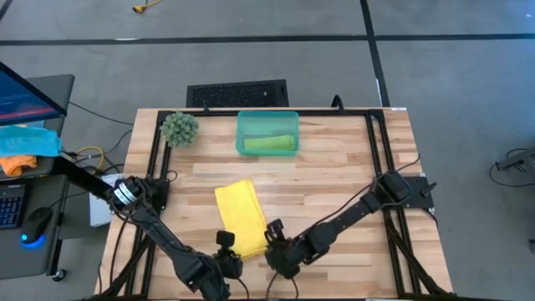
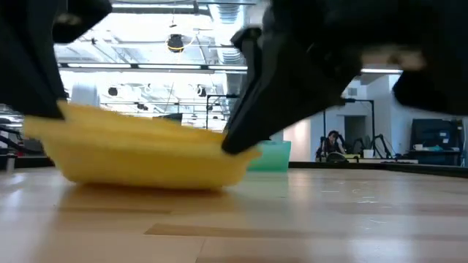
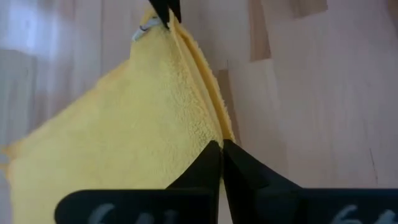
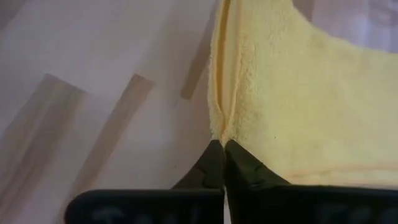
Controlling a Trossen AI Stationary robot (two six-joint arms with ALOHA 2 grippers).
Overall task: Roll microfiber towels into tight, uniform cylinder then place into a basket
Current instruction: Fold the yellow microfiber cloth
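Observation:
The yellow microfiber towel (image 1: pixel 236 216) lies folded into a strip on the wooden table's near middle, its underside on the wood (image 2: pixel 146 175). My left gripper (image 1: pixel 224 242) is shut on its near left corner. My right gripper (image 1: pixel 272 231) is shut on its near right corner. The teal basket (image 1: pixel 244 125) stands at the far middle. In it lies a rolled lime green towel (image 1: pixel 269 144). My left gripper pinches the yellow towel's near left corner (image 3: pixel 211 134) between its two shut fingers, slanting down from the near side. At least two layers show at the edge. That corner is raised (image 2: pixel 69 111) while the towel's middle stays on the table. My right gripper pinches the towel's near right corner (image 4: pixel 221 132) between its two shut fingers, slanting down from the near right. Layered edges meet at the fingertips. The corner is held a little above the wood (image 2: pixel 232 150), and the edge between both grippers runs fairly straight.
A round green spiky plant ball (image 1: pixel 179 127) sits at the far left, beside the basket. Black frame rails (image 1: pixel 378 150) run along the table's left, right and far sides. Bare wood (image 1: pixel 334 192) lies to the right of the towel.

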